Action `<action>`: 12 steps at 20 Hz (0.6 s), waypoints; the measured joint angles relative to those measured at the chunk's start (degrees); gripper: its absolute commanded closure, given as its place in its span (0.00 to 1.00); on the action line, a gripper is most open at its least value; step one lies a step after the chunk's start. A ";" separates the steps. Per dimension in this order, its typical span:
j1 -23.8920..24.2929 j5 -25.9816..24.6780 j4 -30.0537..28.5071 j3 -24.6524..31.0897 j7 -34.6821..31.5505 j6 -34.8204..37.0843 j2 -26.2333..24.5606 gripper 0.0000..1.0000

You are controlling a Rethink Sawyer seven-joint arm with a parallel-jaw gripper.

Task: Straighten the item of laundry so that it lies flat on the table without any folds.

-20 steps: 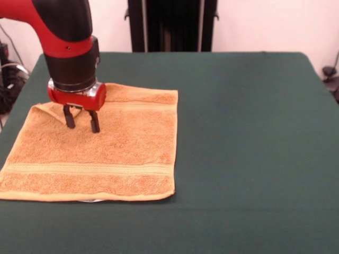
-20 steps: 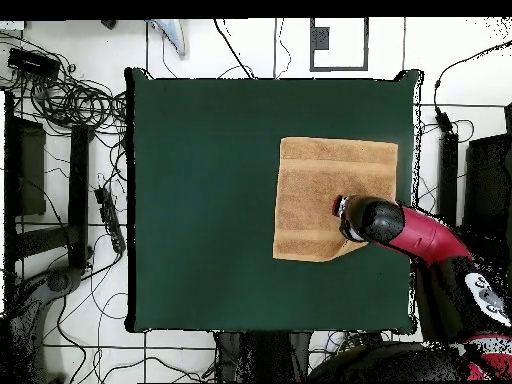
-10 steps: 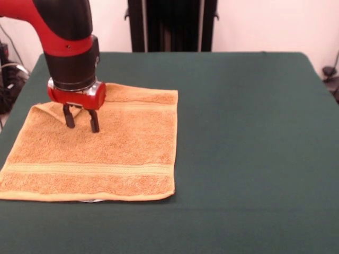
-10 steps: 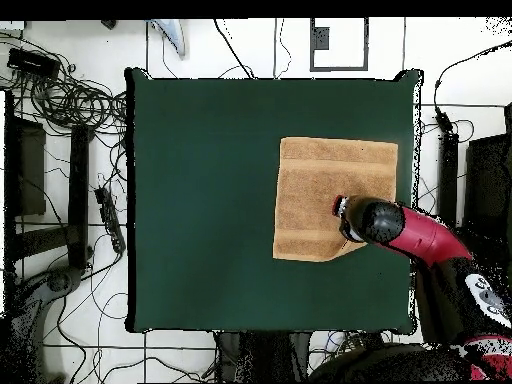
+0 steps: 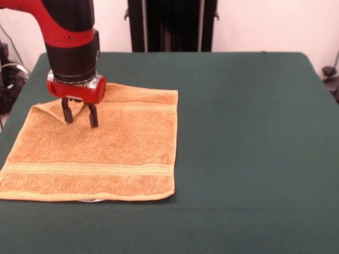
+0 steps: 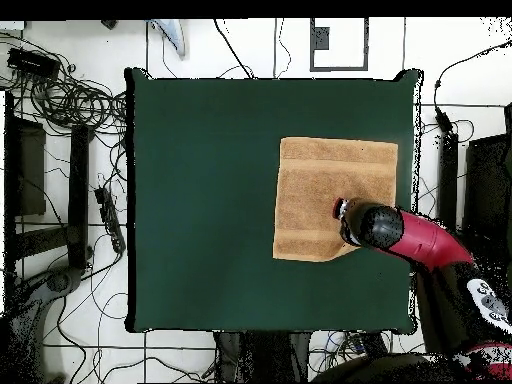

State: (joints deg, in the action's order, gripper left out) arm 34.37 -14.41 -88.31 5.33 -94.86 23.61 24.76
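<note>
A: Towel [image 5: 100,153] status — mostly spread on the green counter [image 5: 249,132], lying toward one side of it, not the middle. Front hem and the two woven bands look straight. Three corners flat.

B: And the fourth?

A: Folded over. It's the corner right by the hand [image 5: 79,115], a small triangular flap doubled back onto the cloth. One of the fingers [image 5: 67,114] sits on or just at the edge of that flap; the other is further in over the terry.

B: Hand state?

A: Parted a moderate way, tips pointing straight down, at or just above the cloth. Nothing clamped between them as far as I can see. Can't tell if the tips are touching the pile or hovering over it.

B: Overhead agree?

A: Yes. From above, the towel [image 6: 335,200] reads as a near square except the corner under the arm [image 6: 420,235], which looks clipped — that's the fold. The wrist hides the flap itself, so no detail there.

B: So what's left?

A: My read: nearly done. Remaining job is that one flap — pinch its tip and draw it outward, away from the towel's middle, until the corner squares up. Slight ripple along the hem beside the hand may need the same pull. Rest needs no work.
</note>
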 measured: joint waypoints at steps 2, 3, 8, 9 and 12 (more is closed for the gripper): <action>0.24 -0.25 -0.46 0.00 0.00 -0.26 0.24 0.00; 0.51 -0.38 -0.83 0.00 0.00 -0.45 0.43 0.00; 2.37 -1.27 -2.17 0.00 0.00 -1.81 0.83 0.00; 2.76 -1.58 -2.31 0.00 0.00 -2.23 0.77 0.00; 4.07 -2.73 -2.57 0.00 0.00 -3.74 0.36 0.00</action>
State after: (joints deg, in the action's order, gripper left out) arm 38.44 -17.14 -90.88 5.33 -94.86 19.87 25.12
